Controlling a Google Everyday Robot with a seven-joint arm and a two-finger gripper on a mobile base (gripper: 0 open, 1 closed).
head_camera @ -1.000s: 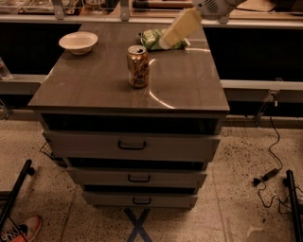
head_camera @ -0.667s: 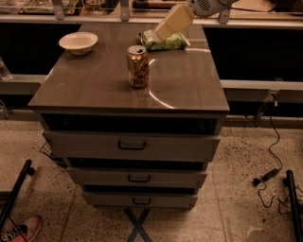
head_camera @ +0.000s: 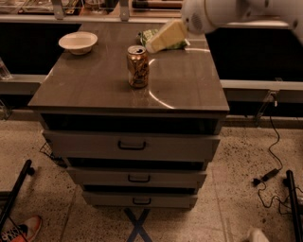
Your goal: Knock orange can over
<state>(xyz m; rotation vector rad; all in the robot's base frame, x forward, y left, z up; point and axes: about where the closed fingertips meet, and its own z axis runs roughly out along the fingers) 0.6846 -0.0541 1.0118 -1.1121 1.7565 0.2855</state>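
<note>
The orange can [head_camera: 138,66] stands upright near the middle of the cabinet top [head_camera: 189,80], a little left of centre, its silver lid and pull tab facing up and its dark markings toward the camera. A faint reflection of it shows on the brown surface below. The gripper [head_camera: 150,46] hangs over the back of the top, behind the can and to its right, clearly apart from it. It slants down to the left from the white arm [head_camera: 222,14], which enters from the upper right corner. Its two cream fingers are wide open, though from this view they look like one tapered wedge, and they hold nothing. Whether the tip touches the surface cannot be told. Just behind the gripper lies a green bag [head_camera: 148,34], mostly covered by it, with bits of green showing at the tip and under the wedge's right end. A white bowl [head_camera: 78,42] sits at the back left corner of the top, well apart from the can. Below the top are three drawers, each pulled slightly out, the uppermost [head_camera: 132,145] with a dark handle at its centre. On the speckled floor a blue taped cross [head_camera: 138,226] lies in front of the cabinet, black cables [head_camera: 270,175] trail at the right, and an orange shoe [head_camera: 21,229] shows at the lower left corner.
</note>
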